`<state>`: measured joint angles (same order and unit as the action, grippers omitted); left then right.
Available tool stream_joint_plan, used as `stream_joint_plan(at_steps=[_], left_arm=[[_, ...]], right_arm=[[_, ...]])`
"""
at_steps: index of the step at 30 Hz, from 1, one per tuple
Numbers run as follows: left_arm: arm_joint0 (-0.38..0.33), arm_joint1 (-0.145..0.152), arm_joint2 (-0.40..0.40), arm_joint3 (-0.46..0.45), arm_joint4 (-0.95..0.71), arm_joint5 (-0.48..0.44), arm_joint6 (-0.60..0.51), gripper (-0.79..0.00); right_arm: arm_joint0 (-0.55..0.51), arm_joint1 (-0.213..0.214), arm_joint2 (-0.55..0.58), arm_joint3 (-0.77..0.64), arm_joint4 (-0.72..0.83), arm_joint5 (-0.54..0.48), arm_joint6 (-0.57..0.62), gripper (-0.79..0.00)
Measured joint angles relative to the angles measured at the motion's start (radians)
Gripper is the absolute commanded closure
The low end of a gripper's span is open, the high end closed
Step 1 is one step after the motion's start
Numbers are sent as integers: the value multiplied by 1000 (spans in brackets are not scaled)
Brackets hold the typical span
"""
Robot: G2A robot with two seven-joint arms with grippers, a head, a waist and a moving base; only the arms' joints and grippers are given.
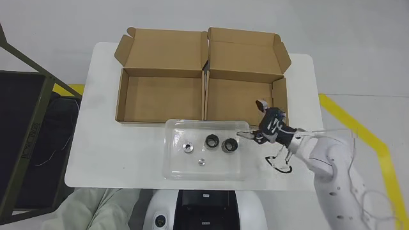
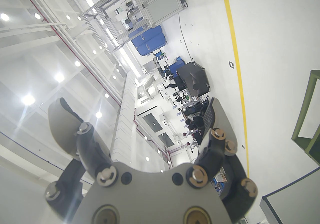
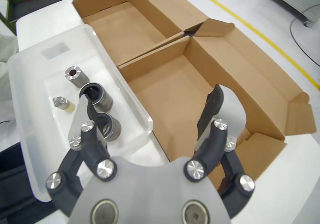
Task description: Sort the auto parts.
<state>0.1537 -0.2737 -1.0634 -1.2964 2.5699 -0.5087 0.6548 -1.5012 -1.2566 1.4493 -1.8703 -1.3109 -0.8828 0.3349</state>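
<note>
We log: table (image 1: 89, 140) | left box (image 1: 163, 99), right box (image 1: 236, 102), open, touching side by side | tray (image 1: 172, 166) just before them | right gripper (image 3: 150, 96) jaws apart, straddling tray's right end and right box | left gripper (image 2: 136, 105) jaws apart, empty | in tray: two bearings (image 1: 229, 145), sleeve (image 1: 187, 147), small plug (image 1: 200, 161)
</note>
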Motion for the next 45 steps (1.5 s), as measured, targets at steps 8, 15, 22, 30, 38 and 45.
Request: stream_joint_plan(at_steps=[8,15,22,30,38,45], left_arm=[[0,0,0,0,0,0,0,-785],[0,0,0,0,0,0,0,-785],[0,0,0,0,0,0,0,-785],[0,0,0,0,0,0,0,-785],[0,0,0,0,0,0,0,-785],[0,0,0,0,0,0,0,-785]], right_arm=[[39,13,-103,-29,12,-110,163,-785],[62,22,-187,-54,40,-130,314,-785],[92,33,-241,-54,37,-121,413,-785],[128,40,-295,-23,2,-68,474,-785],[163,46,-343,14,5,-54,534,-785],[192,52,-382,42,8,-31,572,-742]])
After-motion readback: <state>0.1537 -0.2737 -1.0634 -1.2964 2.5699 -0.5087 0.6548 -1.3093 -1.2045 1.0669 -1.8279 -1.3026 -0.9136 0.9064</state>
